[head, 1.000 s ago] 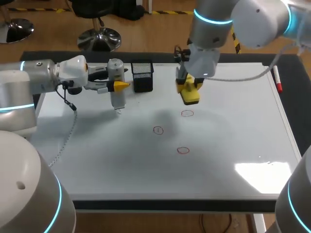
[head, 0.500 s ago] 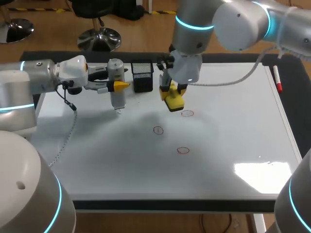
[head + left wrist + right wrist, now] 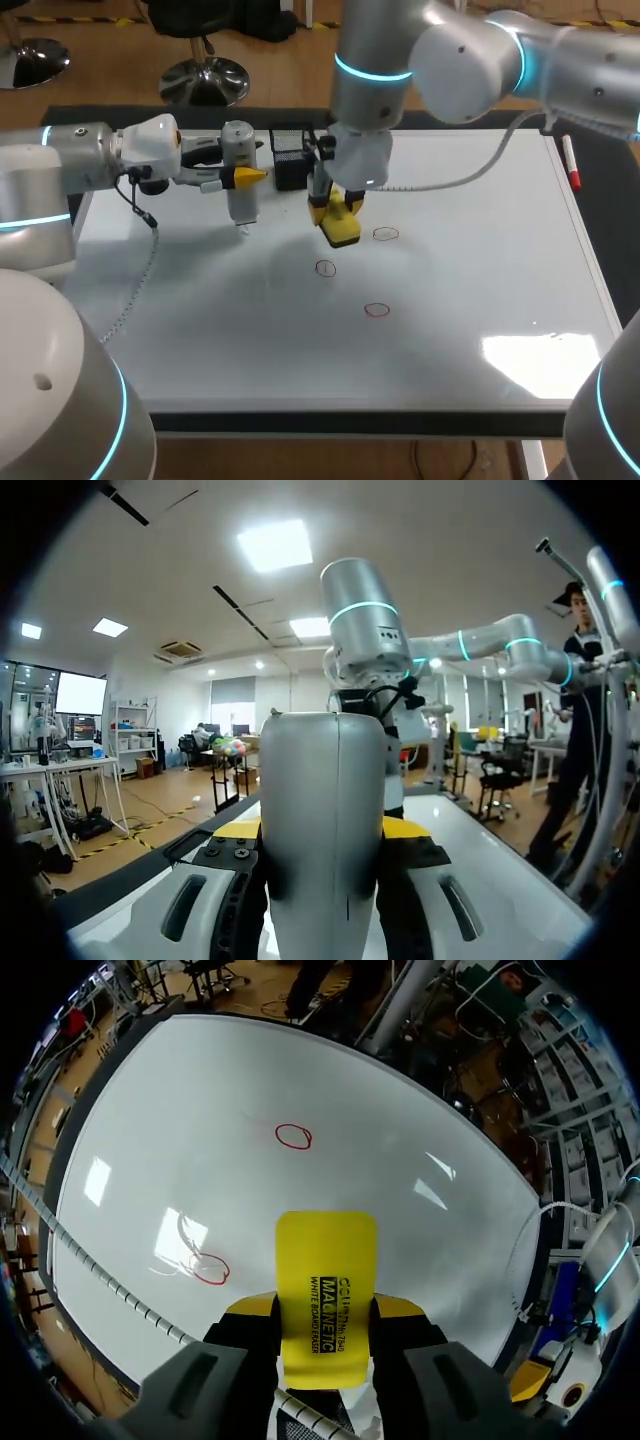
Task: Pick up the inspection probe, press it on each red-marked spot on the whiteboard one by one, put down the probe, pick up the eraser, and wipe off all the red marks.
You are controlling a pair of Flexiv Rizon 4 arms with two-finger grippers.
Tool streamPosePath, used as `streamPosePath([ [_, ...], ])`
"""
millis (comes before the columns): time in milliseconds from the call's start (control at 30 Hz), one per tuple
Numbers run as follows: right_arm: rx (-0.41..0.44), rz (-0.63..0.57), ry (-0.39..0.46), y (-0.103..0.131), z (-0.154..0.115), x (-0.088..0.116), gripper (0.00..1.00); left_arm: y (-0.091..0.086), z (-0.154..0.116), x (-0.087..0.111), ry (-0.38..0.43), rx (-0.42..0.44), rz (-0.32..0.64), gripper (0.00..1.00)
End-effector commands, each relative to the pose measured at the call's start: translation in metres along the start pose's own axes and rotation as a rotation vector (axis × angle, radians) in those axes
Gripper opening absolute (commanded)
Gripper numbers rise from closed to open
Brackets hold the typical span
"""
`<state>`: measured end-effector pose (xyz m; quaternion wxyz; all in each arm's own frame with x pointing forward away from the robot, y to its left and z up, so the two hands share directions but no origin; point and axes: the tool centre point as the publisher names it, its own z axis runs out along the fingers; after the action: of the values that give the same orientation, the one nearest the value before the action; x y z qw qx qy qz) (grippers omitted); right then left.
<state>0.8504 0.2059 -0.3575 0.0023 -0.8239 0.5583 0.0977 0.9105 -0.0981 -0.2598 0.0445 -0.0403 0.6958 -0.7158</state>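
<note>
The inspection probe (image 3: 240, 190), a grey-white cylinder, hangs upright over the whiteboard's (image 3: 480, 260) far left part, with my left gripper (image 3: 238, 178) shut on it. In the left wrist view the probe (image 3: 325, 820) fills the gap between the yellow fingertips (image 3: 238, 828). My right gripper (image 3: 335, 208) is shut on the yellow eraser (image 3: 342, 230), held well above the board, left of the far one of the three red circles (image 3: 386, 234) (image 3: 325, 268) (image 3: 376, 310). The right wrist view shows the eraser (image 3: 325, 1300) clamped, with two red circles (image 3: 293, 1136) (image 3: 210, 1270) ahead of it and beside it.
A black mesh pen holder (image 3: 292, 155) stands at the board's far edge, between the two grippers. A red marker (image 3: 571, 165) lies along the right edge. The left arm's cable (image 3: 140, 270) trails over the board's left side.
My right arm has carried the eraser leftwards and slightly nearer, from right of the far red circle to its left. The left arm and probe have not moved.
</note>
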Motion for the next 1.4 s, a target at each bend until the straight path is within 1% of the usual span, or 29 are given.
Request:
streamPosePath([
  [33,-0.004,-0.006,0.020,0.000,0.006,-0.007,0.00,0.000,0.000,0.000,0.001,0.002,0.001,0.00],
  [67,-0.005,-0.002,0.005,0.000,0.007,-0.007,0.00,0.000,0.000,0.000,0.001,0.002,0.001,0.00],
  [233,-0.008,0.015,0.028,0.004,0.013,-0.009,0.00,0.000,0.000,0.000,0.001,0.002,0.001,0.00],
  [667,-0.022,0.053,0.012,0.011,0.032,-0.017,0.00,0.000,0.000,0.000,0.001,0.002,0.001,0.00],
  [800,-0.026,0.075,0.023,0.013,0.036,-0.017,0.00,0.000,0.000,0.000,0.001,0.002,0.001,0.00],
  [1400,-0.033,0.088,0.029,0.020,0.050,-0.024,0.00,0.000,0.000,0.000,0.001,0.002,0.001,0.00],
])
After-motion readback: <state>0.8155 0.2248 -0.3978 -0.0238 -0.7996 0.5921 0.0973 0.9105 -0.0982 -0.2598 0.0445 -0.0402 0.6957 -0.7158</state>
